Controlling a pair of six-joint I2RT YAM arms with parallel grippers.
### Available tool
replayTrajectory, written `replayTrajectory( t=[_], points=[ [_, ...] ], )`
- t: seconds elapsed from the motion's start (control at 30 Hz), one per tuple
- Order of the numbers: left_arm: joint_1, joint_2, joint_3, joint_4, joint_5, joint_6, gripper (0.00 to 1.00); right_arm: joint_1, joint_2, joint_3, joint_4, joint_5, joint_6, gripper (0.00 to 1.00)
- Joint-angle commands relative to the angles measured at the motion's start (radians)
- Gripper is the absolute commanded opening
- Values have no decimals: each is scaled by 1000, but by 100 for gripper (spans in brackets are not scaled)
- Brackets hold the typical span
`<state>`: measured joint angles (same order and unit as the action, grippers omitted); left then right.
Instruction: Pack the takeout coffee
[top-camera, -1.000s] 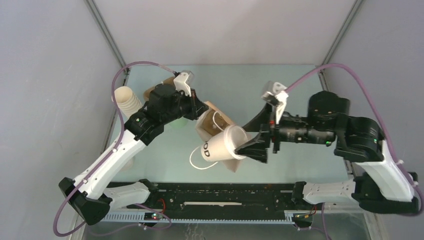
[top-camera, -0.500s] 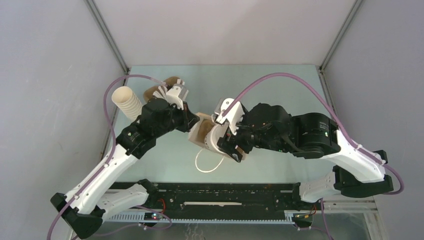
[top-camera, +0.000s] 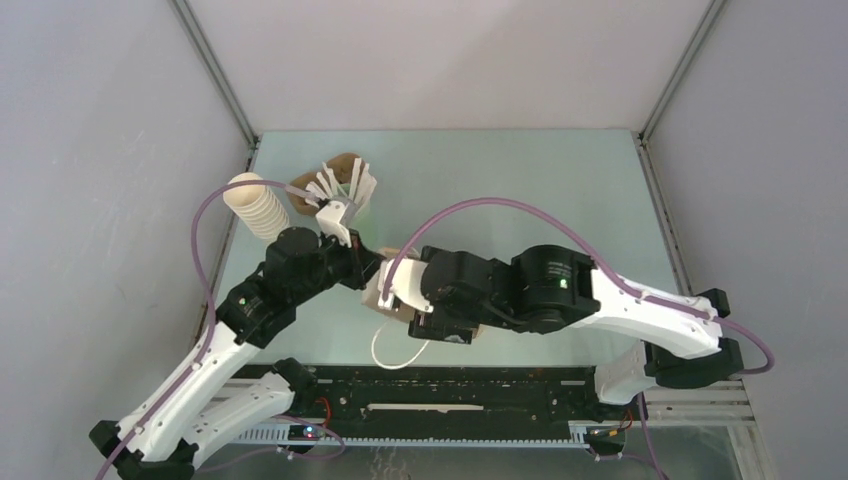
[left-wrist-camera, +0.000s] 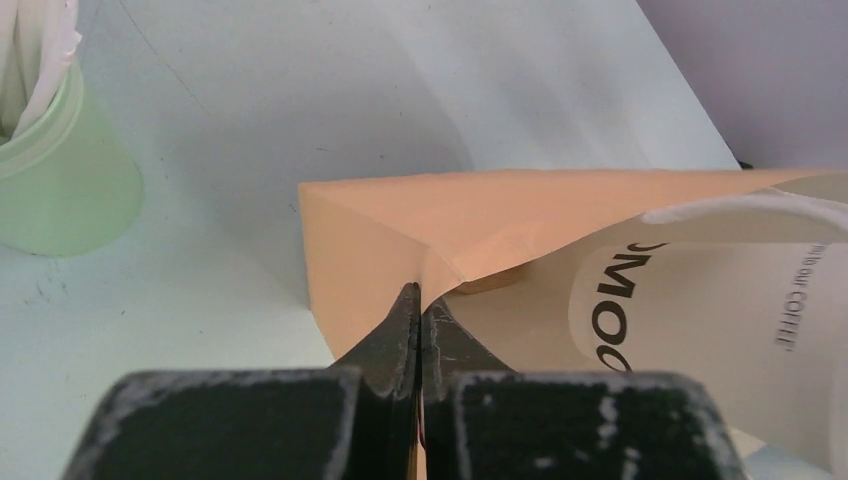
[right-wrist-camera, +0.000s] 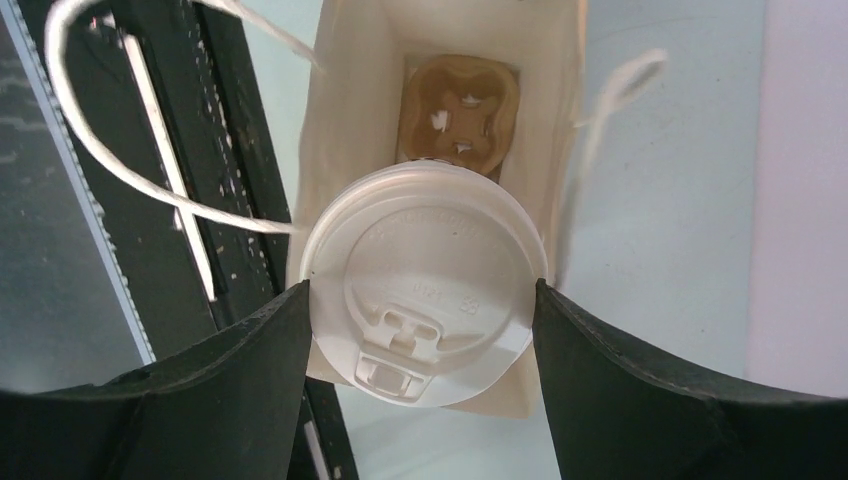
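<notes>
The takeout coffee (right-wrist-camera: 425, 270), a white paper cup with a round white lid, hangs tilted in the mouth of an open tan paper bag (right-wrist-camera: 350, 90). My right gripper (right-wrist-camera: 425, 300) is shut on it, one finger against each side of the lid. In the left wrist view the cup's printed side (left-wrist-camera: 700, 300) shows inside the bag (left-wrist-camera: 380, 240). My left gripper (left-wrist-camera: 420, 300) is shut on the bag's rim and holds that side up. From above, my right wrist (top-camera: 440, 295) covers the cup and most of the bag (top-camera: 372, 298).
A brown cup carrier (right-wrist-camera: 460, 110) lies at the bag's bottom. The bag's white string handle (top-camera: 395, 350) loops toward the black rail (top-camera: 420, 385). A pale green cup of white sticks (left-wrist-camera: 60, 170) and a tall stack of cream cups (top-camera: 255, 205) stand at the back left.
My right arm swung left, turned the cup from lying sideways to a slant, and brought it down into the bag's mouth. My left arm drew nearer with the bag's rim pinched.
</notes>
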<state>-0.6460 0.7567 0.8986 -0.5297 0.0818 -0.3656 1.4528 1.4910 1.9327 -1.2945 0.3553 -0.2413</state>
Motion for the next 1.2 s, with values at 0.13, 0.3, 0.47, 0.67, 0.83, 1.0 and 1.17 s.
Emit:
replayTrajectory(
  t=[0.13, 0.3, 0.47, 0.67, 0.83, 1.0, 1.17],
  points=[
    [-6, -133, -111, 89, 29, 11, 0, 56, 67, -20, -67, -31, -60, 54],
    [-6, -154, -144, 133, 41, 8, 0, 68, 153, -6, -64, 34, -25, 54],
    [-7, -156, -151, 151, 68, 3, 0, 75, 222, -34, -64, 68, 3, 55],
    [-7, -202, -181, 144, 84, -12, 0, 77, 224, -132, 14, 23, 27, 56],
    [-7, -226, -206, 122, 97, -32, 0, 73, 254, -163, 50, 48, 40, 56],
    [-7, -247, -239, 123, 106, -63, 0, 51, 282, -155, 22, 152, 66, 56],
    [-9, -299, -298, 152, 93, -114, 0, 49, 280, -192, 4, 192, 90, 56]
  ],
)
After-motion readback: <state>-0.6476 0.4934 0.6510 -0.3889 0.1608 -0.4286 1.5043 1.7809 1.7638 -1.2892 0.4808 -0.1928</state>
